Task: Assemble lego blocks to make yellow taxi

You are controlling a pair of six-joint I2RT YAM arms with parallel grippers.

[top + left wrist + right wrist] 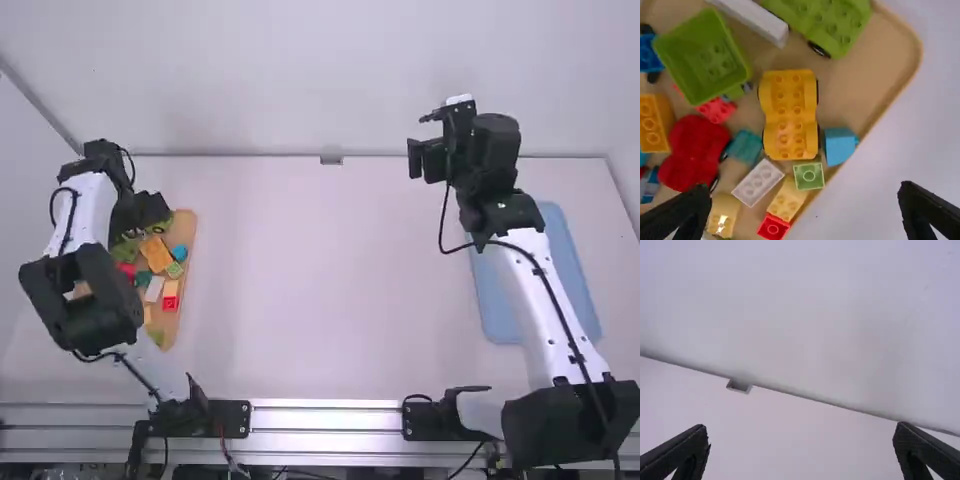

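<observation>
left gripper point(150, 210) hangs, fingers spread, near the yellow wheeled base point(790, 115).

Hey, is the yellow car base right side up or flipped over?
Right side up: in the left wrist view the yellow car base shows its studs on top, with dark wheels along its sides.

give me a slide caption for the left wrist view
Open left gripper over a tray of toy blocks, a yellow wheeled base near the middle.

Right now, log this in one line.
left gripper: open, empty, over tray | right gripper: open, empty | yellow car base: on tray
</observation>
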